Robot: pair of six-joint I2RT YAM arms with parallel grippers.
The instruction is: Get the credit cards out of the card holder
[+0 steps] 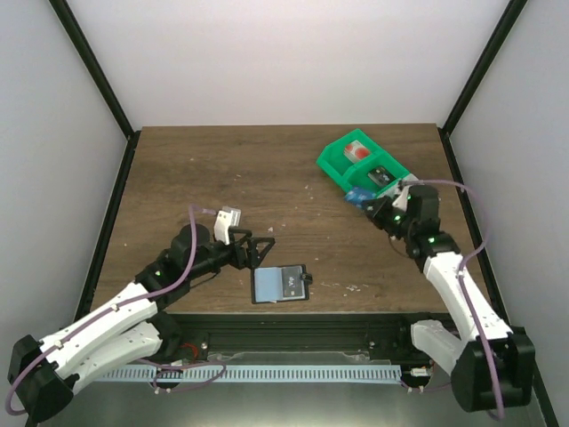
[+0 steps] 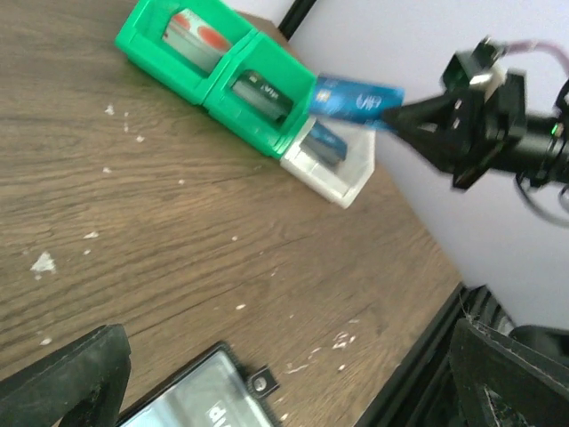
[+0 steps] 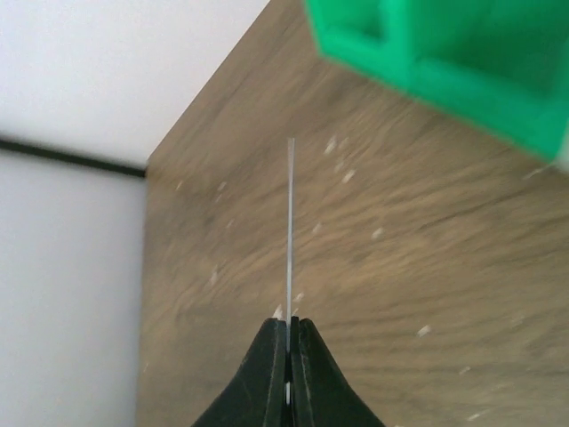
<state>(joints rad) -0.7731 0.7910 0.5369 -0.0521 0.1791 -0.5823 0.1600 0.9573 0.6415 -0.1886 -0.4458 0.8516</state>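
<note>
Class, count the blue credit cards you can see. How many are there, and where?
2: one card is pinched in the right hand; another card lies in the bin's white compartment. The card holder may hide more.

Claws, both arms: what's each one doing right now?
Left claw: open, holding nothing.
Right claw: shut on a thin bright blue credit card.

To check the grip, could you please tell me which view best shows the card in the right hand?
Left wrist: the credit card shows its blue face, pinched by the right hand. Right wrist shows only its thin edge; top view, a small blue patch.
</note>
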